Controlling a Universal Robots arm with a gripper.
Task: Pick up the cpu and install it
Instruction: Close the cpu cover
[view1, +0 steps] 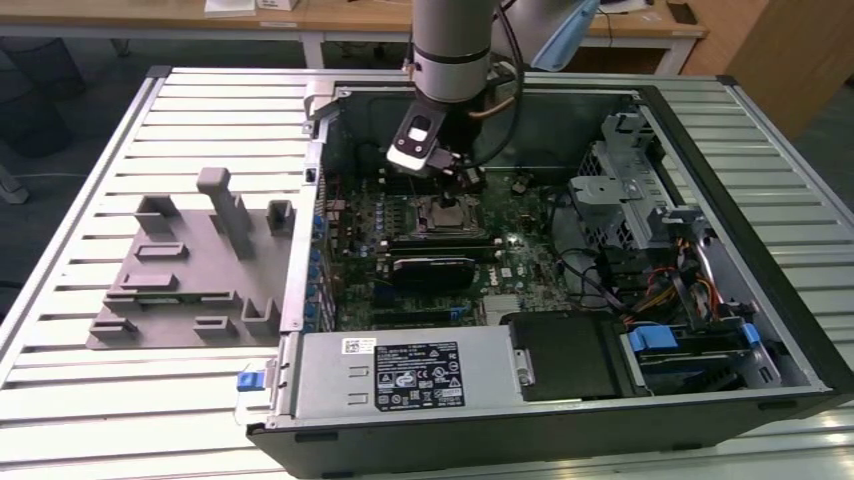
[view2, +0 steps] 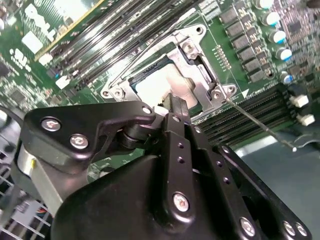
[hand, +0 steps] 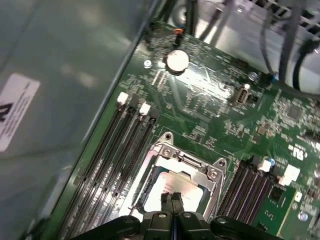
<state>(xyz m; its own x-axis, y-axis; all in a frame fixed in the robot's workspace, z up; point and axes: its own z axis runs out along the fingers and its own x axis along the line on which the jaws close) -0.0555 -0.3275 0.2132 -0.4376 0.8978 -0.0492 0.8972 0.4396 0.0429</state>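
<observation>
Where socket (hand: 186, 161) frames it, cpu (hand: 165, 186) shines.

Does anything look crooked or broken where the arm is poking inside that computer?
Nothing looks broken. The cpu seems to lie flat inside its metal socket frame. Only the thin wire lever beside the socket sticks out loose, apparently unlatched.

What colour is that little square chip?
Shiny silver-grey; the cpu shows best in the first wrist view.
</observation>
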